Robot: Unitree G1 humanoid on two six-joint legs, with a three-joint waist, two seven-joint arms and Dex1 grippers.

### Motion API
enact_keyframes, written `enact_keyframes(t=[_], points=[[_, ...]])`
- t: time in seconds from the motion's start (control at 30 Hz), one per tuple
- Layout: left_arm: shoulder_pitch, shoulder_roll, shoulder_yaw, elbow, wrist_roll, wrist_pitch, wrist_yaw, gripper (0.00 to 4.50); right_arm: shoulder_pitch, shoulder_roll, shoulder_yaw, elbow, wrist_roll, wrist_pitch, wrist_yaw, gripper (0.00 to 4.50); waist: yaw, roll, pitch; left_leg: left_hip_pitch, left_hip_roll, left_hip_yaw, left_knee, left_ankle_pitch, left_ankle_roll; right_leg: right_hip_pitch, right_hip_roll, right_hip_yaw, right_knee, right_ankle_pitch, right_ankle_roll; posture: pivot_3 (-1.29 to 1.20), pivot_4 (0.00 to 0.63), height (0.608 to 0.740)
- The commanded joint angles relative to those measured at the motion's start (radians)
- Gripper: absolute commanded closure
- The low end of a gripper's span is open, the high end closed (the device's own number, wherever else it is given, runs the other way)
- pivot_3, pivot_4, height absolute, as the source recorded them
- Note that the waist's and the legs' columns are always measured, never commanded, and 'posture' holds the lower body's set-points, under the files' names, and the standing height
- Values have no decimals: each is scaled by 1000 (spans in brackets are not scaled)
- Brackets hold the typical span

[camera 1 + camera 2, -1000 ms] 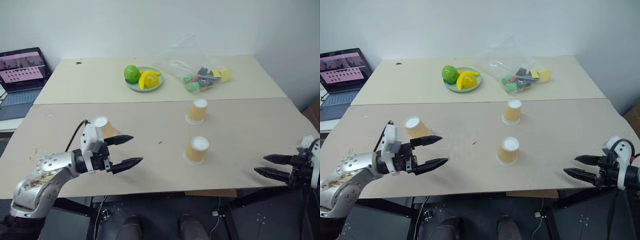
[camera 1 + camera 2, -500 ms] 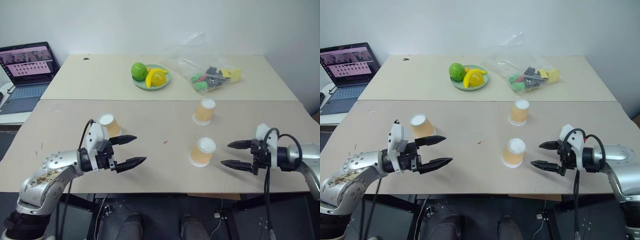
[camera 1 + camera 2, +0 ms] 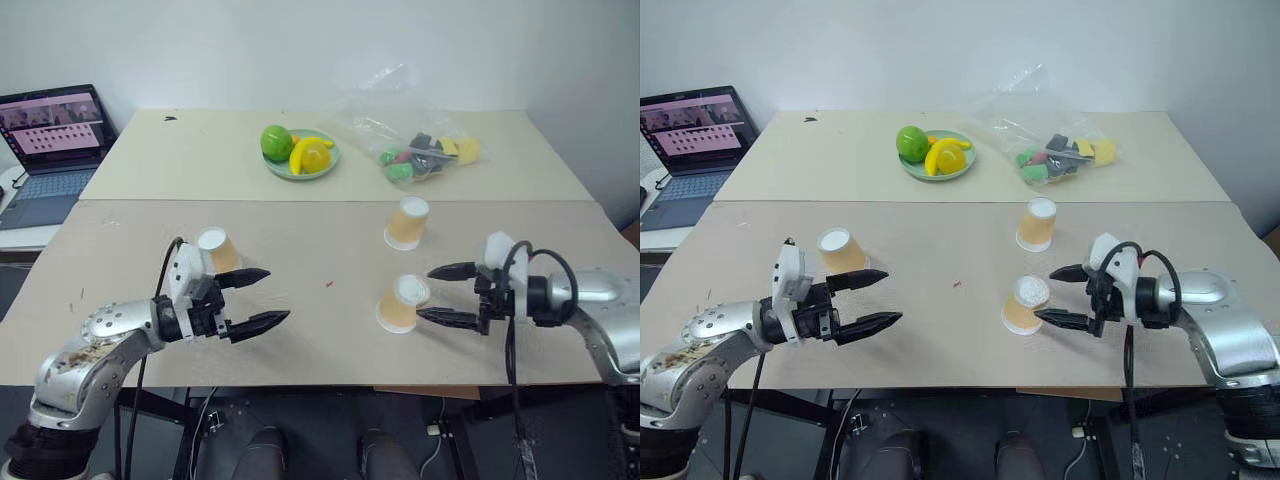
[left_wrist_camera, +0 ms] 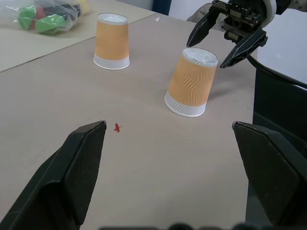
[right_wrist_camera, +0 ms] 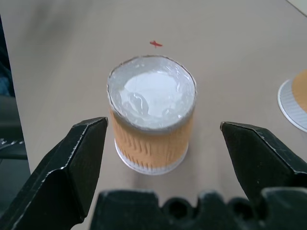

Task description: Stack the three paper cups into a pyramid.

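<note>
1. Cups: three paper cups, all upside down on the front table (image 3: 300,340), tan sides, white bases up.
2. Near cup (image 3: 401,304) sits front-centre-right, flat on its rim; far cup (image 3: 407,222) stands behind it, apart; left cup (image 3: 217,250) is well apart on the left side.
3. Right gripper (image 3: 440,294) spread wide, nothing held, fingers pointing left at the near cup. One fingertip sits just past the cup's top edge, the other up beside its top, on the front side; contact can't be told.
4. Right wrist view: near cup (image 5: 151,120) centred between the two black fingers (image 5: 72,163), gaps visible on both sides.
5. Left gripper (image 3: 262,297) also released, wide, empty, hovering over the table just in front of the left cup, pointing right.
6. Left wrist view: both right-side cups and the right gripper (image 4: 207,46) near the closer one; small red mark (image 4: 117,127) on the table.
7. Back table: green plate (image 3: 301,167) with fruit, clear plastic bag (image 3: 420,150) of toys. Laptop (image 3: 50,140) open at far left.
</note>
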Motion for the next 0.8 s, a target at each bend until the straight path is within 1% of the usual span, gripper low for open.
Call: enact_keyframes(t=[0.03,0.27,0.53,0.57,0.6,0.67,0.7,0.8], points=[[-23,1,29,-20,-11,1,8,0,-25,16,10,-18,1,-5,-3,70,0,0,0,0,0,0,0,0,0,0,0,0,0,0,0,0,150,740],[-28,0,33,-24,-12,3,17,0,-77,53,50,22,-20,-9,-14,70,0,0,0,0,0,0,0,0,0,0,0,0,0,0,0,0,150,740],[-24,2,33,-26,-9,0,18,0,-118,69,72,50,-30,-3,-11,70,0,0,0,0,0,0,0,0,0,0,0,0,0,0,0,0,150,740],[-24,2,34,-25,-8,-1,18,0,-118,69,72,52,-29,-1,-12,575,0,0,0,0,0,0,0,0,0,0,0,0,1,0,0,0,150,740],[-24,2,35,-24,-7,-2,18,0,-118,69,72,52,-29,0,-11,765,0,0,0,0,0,0,0,0,0,0,0,0,1,0,0,0,150,740],[-25,1,34,-17,-1,-6,19,0,-120,69,74,53,-33,0,-10,1446,0,0,0,0,0,0,1,0,0,0,0,0,1,0,0,0,150,740],[-26,0,34,-13,3,-9,20,0,-125,71,75,53,-35,2,-12,1689,0,0,0,0,0,0,1,0,0,0,0,0,1,0,0,0,150,740],[-25,-2,31,-13,5,-10,21,0,-164,90,67,53,-14,21,-13,1689,-3,0,0,0,0,0,1,0,0,0,0,0,1,0,0,0,150,740]])
